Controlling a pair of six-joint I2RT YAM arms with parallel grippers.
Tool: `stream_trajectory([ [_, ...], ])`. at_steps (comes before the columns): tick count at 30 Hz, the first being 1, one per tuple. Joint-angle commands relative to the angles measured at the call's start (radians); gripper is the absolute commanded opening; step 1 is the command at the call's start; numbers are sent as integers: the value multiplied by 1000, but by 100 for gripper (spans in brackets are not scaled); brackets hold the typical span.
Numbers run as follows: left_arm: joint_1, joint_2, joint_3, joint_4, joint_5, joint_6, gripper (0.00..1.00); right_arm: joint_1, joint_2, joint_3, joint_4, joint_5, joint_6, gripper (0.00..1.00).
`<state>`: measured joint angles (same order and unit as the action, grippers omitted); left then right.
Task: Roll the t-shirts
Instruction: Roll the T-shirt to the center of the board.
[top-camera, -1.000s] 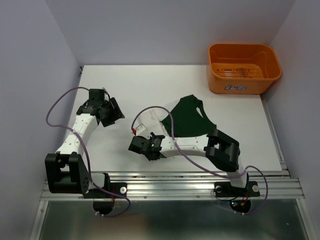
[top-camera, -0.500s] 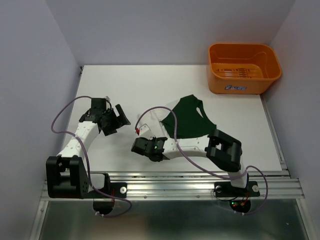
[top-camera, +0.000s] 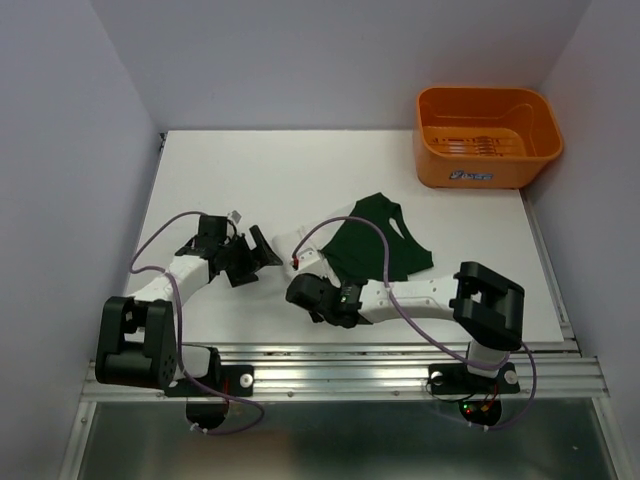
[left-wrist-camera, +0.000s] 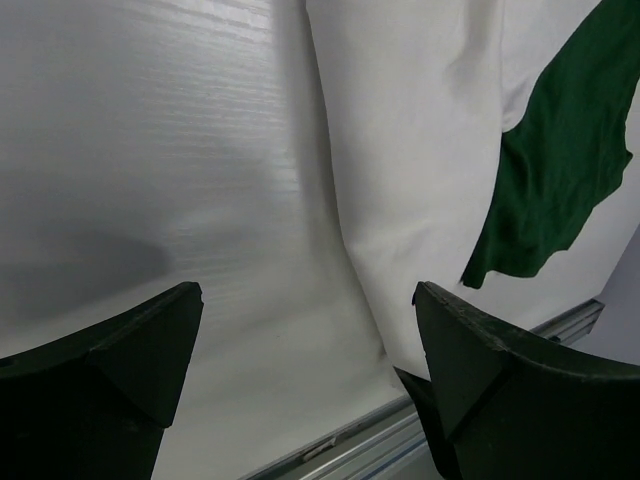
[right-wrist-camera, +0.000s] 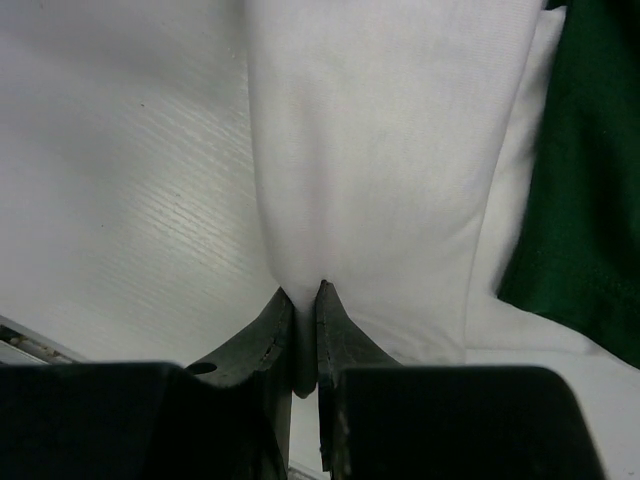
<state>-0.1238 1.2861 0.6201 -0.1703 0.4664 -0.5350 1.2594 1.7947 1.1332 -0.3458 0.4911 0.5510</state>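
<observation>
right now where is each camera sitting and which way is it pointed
Top: above and behind the arms, looking down on the table, t-shirt and orange basket; both arms show, left pincer open, right pincer at the shirt's white edge.
Left wrist: on the left arm, looking down past its spread fingers at bare table and the shirt's white and green parts.
Right wrist: on the right arm, close on white cloth pinched between its fingers.
Shared: all three show the same t-shirt.
</observation>
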Motion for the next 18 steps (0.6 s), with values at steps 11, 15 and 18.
stream_trajectory([
  [11, -45, 110, -37, 282, 115, -118, 98, -29, -169, -113, 177, -36, 53, 1],
  [15, -48, 180, -33, 353, 156, -160, 97, -38, -190, -130, 188, -40, 55, 1],
  [18, -51, 232, -19, 393, 172, -184, 96, -38, -195, -135, 186, -39, 55, 1],
])
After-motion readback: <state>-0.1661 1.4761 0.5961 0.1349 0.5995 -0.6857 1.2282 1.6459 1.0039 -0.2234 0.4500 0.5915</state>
